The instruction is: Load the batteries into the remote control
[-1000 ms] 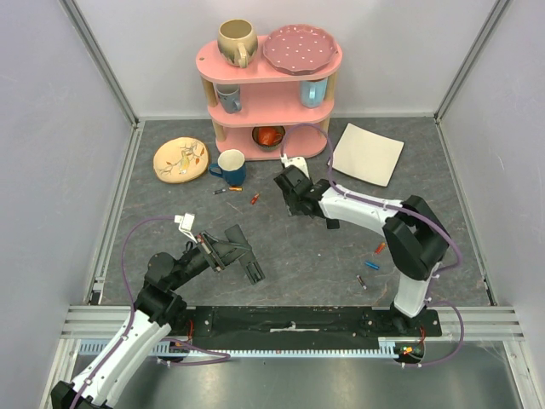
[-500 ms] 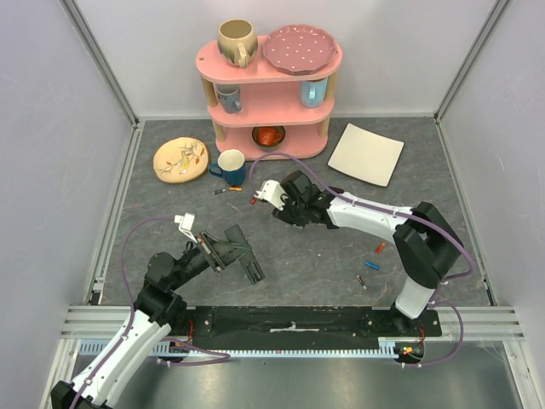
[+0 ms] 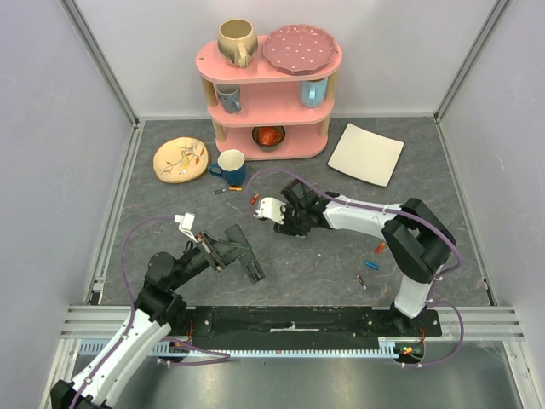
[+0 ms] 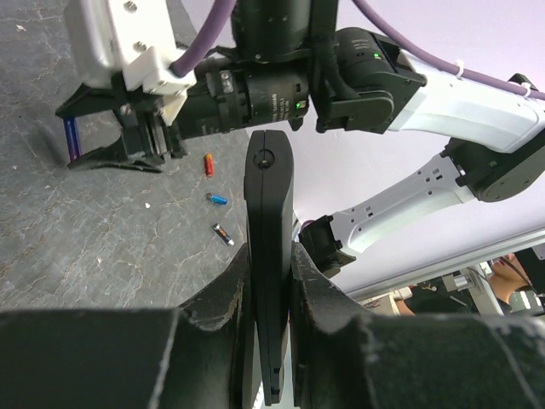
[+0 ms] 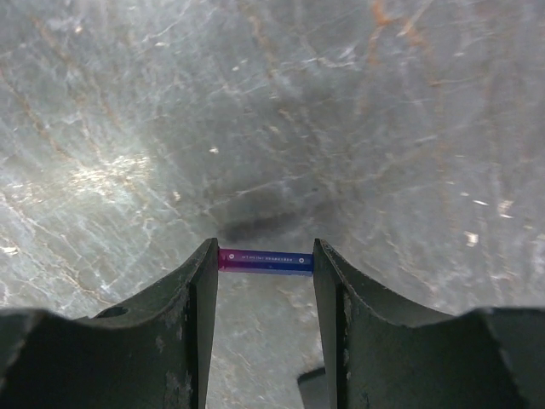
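While left pincer (image 4: 270,256) clamps remote (image 4: 268,196), pointing forward | right pincer (image 5: 265,249) pinches battery (image 5: 265,262) crosswise

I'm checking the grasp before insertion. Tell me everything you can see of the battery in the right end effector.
The battery is a thin cylinder, magenta at one end shading to blue, with tiny unreadable print. The right end effector clamps it end to end between its fingers. It appears lifted off the grey table, with a shadow beneath.

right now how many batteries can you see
7 batteries: one in the right tool, three near the blue mug, three beside the right arm. More may be hidden.
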`<act>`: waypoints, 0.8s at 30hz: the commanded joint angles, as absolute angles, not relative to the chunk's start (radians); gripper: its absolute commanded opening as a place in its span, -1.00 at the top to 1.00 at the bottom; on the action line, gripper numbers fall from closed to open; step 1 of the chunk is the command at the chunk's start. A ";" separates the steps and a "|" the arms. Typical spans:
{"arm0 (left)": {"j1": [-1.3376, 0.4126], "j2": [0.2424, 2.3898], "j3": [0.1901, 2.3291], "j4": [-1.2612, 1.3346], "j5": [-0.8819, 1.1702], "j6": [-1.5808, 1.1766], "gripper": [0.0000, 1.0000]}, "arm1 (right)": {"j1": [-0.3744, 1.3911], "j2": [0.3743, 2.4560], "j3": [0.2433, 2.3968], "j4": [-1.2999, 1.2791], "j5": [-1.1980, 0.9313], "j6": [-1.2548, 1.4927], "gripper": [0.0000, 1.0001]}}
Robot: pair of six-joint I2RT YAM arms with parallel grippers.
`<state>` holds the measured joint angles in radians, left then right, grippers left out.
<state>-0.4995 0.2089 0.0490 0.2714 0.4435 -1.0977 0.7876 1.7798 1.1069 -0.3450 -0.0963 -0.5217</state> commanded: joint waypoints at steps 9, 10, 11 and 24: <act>-0.494 0.207 -0.051 0.324 0.439 -1.092 0.96 | 0.759 1.810 1.089 -0.321 -0.210 -0.492 0.41; -0.494 0.207 -0.051 0.322 0.439 -1.091 0.96 | 0.758 1.810 1.088 -0.321 -0.210 -0.488 0.35; -0.494 0.209 -0.051 0.322 0.439 -1.091 0.96 | 0.756 1.807 1.086 -0.319 -0.215 -0.486 0.31; -0.494 0.186 -0.052 0.301 0.437 -1.094 0.96 | 0.750 1.786 1.091 -0.313 -0.205 -0.442 -0.18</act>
